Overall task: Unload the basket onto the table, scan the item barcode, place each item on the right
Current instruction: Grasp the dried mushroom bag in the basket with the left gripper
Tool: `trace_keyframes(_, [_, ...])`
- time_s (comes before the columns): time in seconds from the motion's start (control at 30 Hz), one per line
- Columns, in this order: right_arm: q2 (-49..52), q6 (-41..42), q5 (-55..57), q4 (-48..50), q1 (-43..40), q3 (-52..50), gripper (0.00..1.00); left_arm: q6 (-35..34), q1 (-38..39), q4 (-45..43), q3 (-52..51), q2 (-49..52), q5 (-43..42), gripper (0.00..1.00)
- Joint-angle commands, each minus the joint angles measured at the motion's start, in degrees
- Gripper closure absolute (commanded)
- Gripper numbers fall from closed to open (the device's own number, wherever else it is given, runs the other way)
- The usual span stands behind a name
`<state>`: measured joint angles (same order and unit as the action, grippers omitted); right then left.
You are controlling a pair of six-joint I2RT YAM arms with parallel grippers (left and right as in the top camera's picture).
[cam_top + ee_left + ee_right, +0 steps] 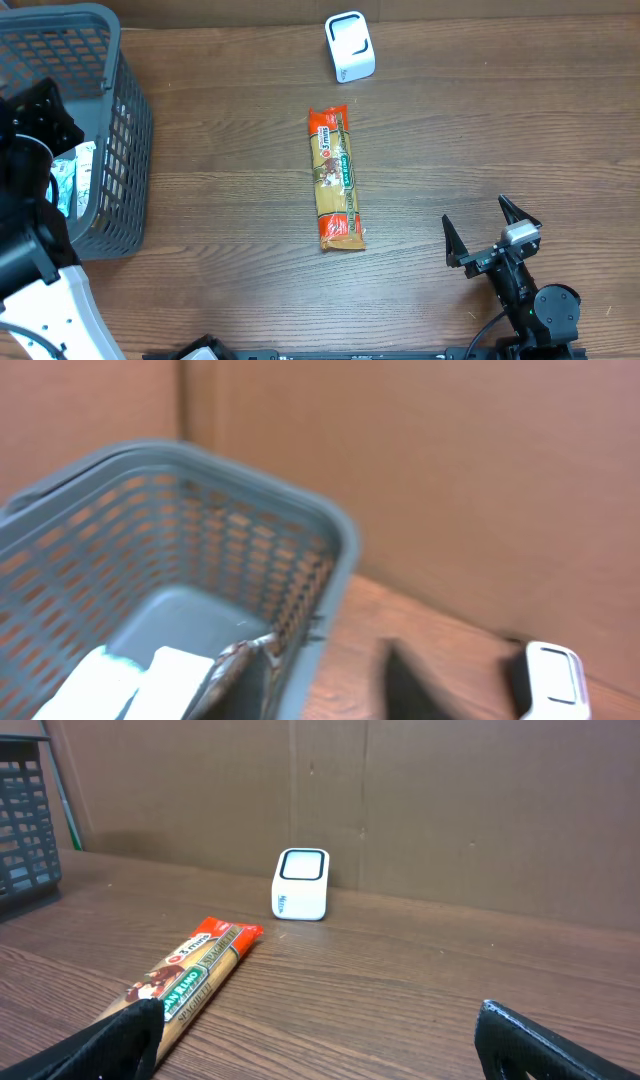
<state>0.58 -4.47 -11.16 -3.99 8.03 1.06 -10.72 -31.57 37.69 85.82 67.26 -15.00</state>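
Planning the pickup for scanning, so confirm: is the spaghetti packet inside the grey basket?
No, the spaghetti packet lies flat on the wooden table, well clear of the grey basket.

Left wrist view is coming out blurred. The left gripper [452, 660] is showing only as two dark smears running off the bottom edge, so its jaw gap is unclear. The scanner [552, 678] is getting clipped by that same edge. In the overhead view the left arm [30, 160] is covering part of the basket [130, 110], which is running off the left edge. The packets [72, 180] inside are showing only partly. The pasta packet [334, 180] print is reading too small.
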Motion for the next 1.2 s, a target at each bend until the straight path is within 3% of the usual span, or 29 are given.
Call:
trace_keyframes(0.0, [-0.4, 0.2, -0.1, 0.3, 0.4, -0.6, 0.00, -1.2, 0.0, 0.8, 0.2, 5.1, 10.1, 0.25])
trace_keyframes(0.07, [-0.4, 0.2, -0.1, 0.3, 0.4, -0.6, 0.00, -0.4, -0.1, 0.6, 0.2, 8.5, 11.4, 0.15])
trace_keyframes(0.2, [-0.4, 0.2, -0.1, 0.3, 0.4, -0.6, 0.00, 2.1, -0.1, -0.7, 0.2, 15.8, 10.8, 0.07])
trace_keyframes(0.37, [-0.4, 0.2, -0.1, 0.3, 0.4, -0.6, 0.00, 7.2, -1.1, -1.7, 0.2, 23.5, 7.1, 0.06])
trace_keyframes(0.63, [-0.4, 0.2, -0.1, 0.3, 0.4, -0.6, 0.00, 12.1, -8.1, -6.7, 0.2, 29.0, -13.2, 0.00])
trace_keyframes(0.8, [-0.4, 0.2, -0.1, 0.3, 0.4, -0.6, 0.00, 20.9, -9.7, -6.9, 0.2, 31.3, -11.8, 0.00])
trace_keyframes(0.93, [-0.4, 0.2, -0.1, 0.3, 0.4, -0.6, 0.00, 23.0, -9.6, -7.6, 0.2, 34.9, -11.3, 0.00])
trace_keyframes(1.17, [-0.4, 0.2, -0.1, 0.3, 0.4, -0.6, 0.00, 28.2, -9.6, -7.6, 0.2, 42.4, -19.5, 0.00])
